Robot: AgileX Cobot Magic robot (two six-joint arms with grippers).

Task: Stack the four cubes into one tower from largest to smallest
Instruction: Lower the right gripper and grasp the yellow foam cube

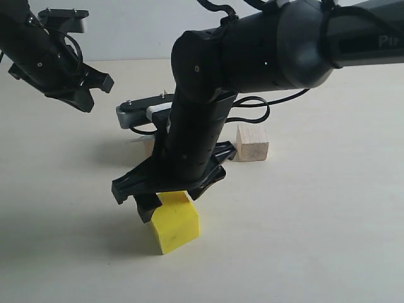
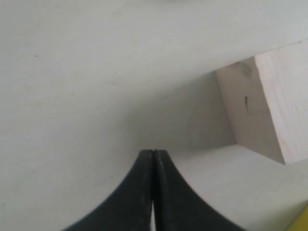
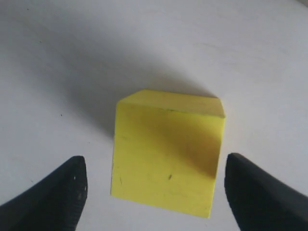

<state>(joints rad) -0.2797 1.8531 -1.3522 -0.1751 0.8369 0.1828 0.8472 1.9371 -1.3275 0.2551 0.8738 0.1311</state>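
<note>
From the exterior view, my right gripper (image 1: 165, 192) hangs at lower centre, directly over the yellow cube (image 1: 175, 225), which sits on the cream table (image 1: 315, 240). A pale wood cube (image 1: 252, 144) rests right of centre, behind my arm. My left gripper (image 1: 88, 88) is raised in the upper left, well apart from both. A white wall (image 1: 139, 25) closes the back.

In the left wrist view, my left gripper (image 2: 153, 161) is clenched on nothing, fingers pressed together. A wooden cube (image 2: 269, 106) stands near it; I cannot tell whether it is the same one.

In the right wrist view, my right gripper (image 3: 155, 171) is spread wide, and the yellow cube (image 3: 168, 144) lies between my fingers (image 3: 57, 192), untouched on either side.
</note>
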